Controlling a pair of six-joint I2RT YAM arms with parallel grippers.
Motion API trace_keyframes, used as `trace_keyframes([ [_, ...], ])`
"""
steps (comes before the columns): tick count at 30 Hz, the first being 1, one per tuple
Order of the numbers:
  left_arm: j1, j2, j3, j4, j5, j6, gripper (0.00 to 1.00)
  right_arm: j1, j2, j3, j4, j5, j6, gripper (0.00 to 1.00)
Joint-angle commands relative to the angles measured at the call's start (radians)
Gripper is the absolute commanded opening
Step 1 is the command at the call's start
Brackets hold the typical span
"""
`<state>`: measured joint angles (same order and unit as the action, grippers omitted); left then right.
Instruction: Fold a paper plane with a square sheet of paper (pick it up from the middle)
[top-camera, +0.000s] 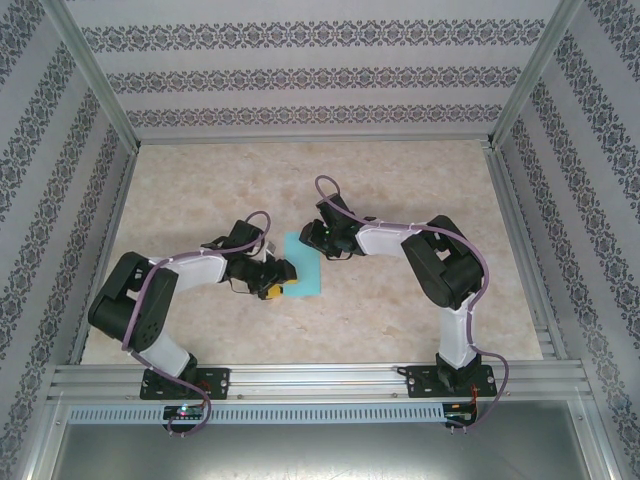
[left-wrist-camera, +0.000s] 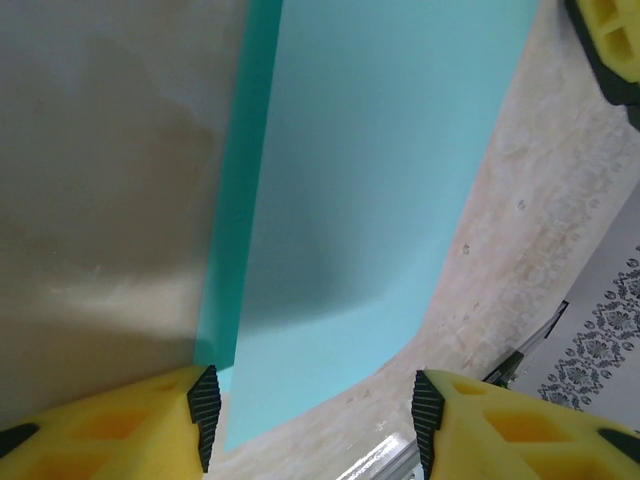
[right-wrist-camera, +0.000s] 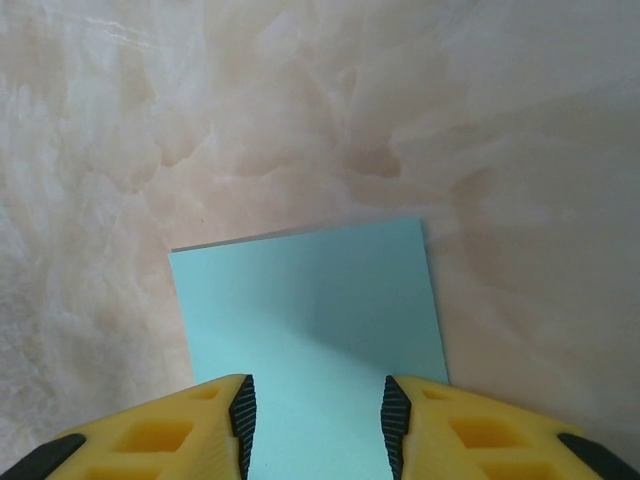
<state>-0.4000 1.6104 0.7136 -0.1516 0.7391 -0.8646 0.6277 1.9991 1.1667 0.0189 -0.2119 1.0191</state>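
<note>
Right now, nearest to you, the left end effector sits low at the near-left edge of the square sheet of paper. In its wrist view the fingers stand well apart, roughly half open, with the sheet's near edge lying in the gap between them. Nothing is clamped. That edge looks bowed rather than flat, and a darker teal band runs along one side (a turned-up edge or just shadow, you cannot tell which).

The sheet itself rests in the middle of the worktop, between the two arms, with no crease or point that reads as a plane.

Farther out, the right end effector is over the sheet's far-right part. Its wrist view shows the jaws partly open, with flat paper reaching out beyond the tips. Whether the tips press on the paper cannot be made out, and it grips nothing.

You appear to be at an early fold, taking hold of one edge while the other arm steadies the sheet. The next move likely calls for the left jaws to pinch only that near edge, then carry it over to the opposite edge. Keep the right side pinning the paper, since a thin sheet will slide or buckle easily.
</note>
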Motion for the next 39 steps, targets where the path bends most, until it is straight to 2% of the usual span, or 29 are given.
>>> trace_keyframes([
  [1,-0.013,0.019,0.016,0.044,0.037,0.001,0.56,-0.01,0.07,-0.032,-0.07,-0.004,-0.004,0.42],
  [6,-0.013,0.01,0.023,0.037,0.021,0.017,0.52,-0.019,0.034,-0.036,-0.048,-0.049,-0.052,0.39],
  [10,-0.012,0.03,0.015,0.051,0.013,0.025,0.46,-0.032,-0.042,-0.037,0.027,-0.181,-0.168,0.39],
  [13,-0.011,0.041,0.018,0.063,0.011,0.025,0.43,-0.037,-0.08,-0.015,0.021,-0.284,-0.223,0.39],
  [16,-0.012,0.036,0.016,0.066,-0.002,0.026,0.41,-0.033,-0.115,-0.037,-0.004,-0.317,-0.233,0.38],
  [21,-0.012,0.039,0.012,0.06,-0.011,0.039,0.4,-0.007,-0.166,-0.134,0.001,-0.329,-0.236,0.33],
  [26,-0.012,0.036,0.018,0.05,-0.008,0.05,0.38,0.026,-0.189,-0.179,-0.019,-0.3,-0.236,0.19],
  [31,-0.012,0.028,0.014,0.057,-0.008,0.05,0.36,0.044,-0.186,-0.188,-0.064,-0.241,-0.239,0.09],
  [39,-0.011,0.029,0.014,0.062,0.005,0.055,0.34,0.059,-0.168,-0.218,-0.089,-0.197,-0.245,0.03],
])
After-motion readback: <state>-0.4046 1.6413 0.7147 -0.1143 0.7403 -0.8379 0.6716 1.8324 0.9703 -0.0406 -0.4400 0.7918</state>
